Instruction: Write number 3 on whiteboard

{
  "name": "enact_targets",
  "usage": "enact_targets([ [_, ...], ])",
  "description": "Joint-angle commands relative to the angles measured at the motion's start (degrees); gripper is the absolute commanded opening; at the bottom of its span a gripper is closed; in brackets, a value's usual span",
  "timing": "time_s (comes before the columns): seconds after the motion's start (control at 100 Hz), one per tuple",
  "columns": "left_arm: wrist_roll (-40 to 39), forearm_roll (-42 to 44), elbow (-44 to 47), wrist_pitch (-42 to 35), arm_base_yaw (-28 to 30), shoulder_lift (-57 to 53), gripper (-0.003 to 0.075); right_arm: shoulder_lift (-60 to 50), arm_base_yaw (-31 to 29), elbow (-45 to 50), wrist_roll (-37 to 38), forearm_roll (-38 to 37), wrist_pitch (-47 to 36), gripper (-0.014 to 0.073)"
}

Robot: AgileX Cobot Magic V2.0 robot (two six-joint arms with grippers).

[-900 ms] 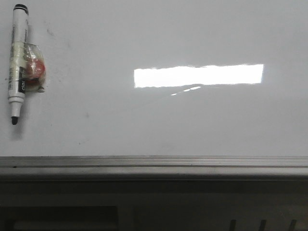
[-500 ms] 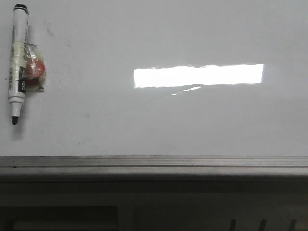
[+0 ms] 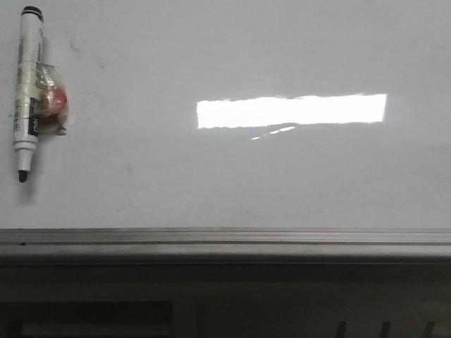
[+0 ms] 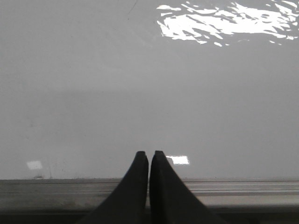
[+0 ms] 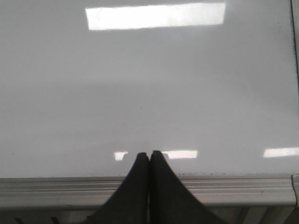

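Observation:
The whiteboard (image 3: 282,183) is glossy white-grey with a bright rectangular light reflection and a silver frame edge (image 3: 225,236) at the near side. No number 3 shows on it. A white marker (image 3: 27,91) with a black tip lies at the far left of the board, with a taped red-and-clear lump (image 3: 51,100) on its side. My left gripper (image 4: 149,154) is shut and empty over the board's near edge. My right gripper (image 5: 149,154) is shut and empty over the near edge too. Neither gripper shows in the front view.
Faint smudges and specks (image 3: 74,48) mark the board near the marker. A dark panel (image 3: 225,303) lies below the metal frame edge. The board's right frame edge (image 5: 295,42) shows in the right wrist view.

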Motion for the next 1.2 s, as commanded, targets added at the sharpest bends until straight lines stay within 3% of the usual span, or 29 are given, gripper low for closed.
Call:
enact_targets([
  [0.0, -0.54, 1.0, 1.91, -4.84, 0.19, -1.38, -0.002, -0.89, -0.34, 1.43, 0.05, -0.69, -2.39, -0.0064],
  [0.43, -0.54, 1.14, 1.91, -7.66, 0.19, -1.38, -0.002, -0.89, -0.34, 1.43, 0.05, -0.69, -14.22, -0.0064],
  [0.64, -0.54, 0.15, 1.91, -11.83, 0.19, -1.38, -0.002, -0.89, -0.34, 1.43, 0.05, 0.87, -13.66, -0.0064],
  [0.79, -0.66, -2.62, 1.8, -12.68, 0.19, -1.38, -0.002, 1.01, -0.34, 0.92, 0.05, 9.23, -13.33, -0.0064],
  [0.88, -0.66, -2.74, 0.48, -12.83, 0.19, -0.66, -0.002, 3.9, -0.34, -0.77, 0.05, 10.08, -10.25, -0.0064],
  [1.09, -1.7, -2.58, -8.36, -5.24, 0.19, 5.64, -0.002, 16.43, -0.34, -7.36, 0.05, 10.36, -3.53, -0.0064],
  [1.19, -1.7, -2.89, -13.22, -2.83, 0.19, 10.38, -0.002, 21.97, -0.34, -10.8, 0.05, 14.11, -3.37, -0.0064],
])
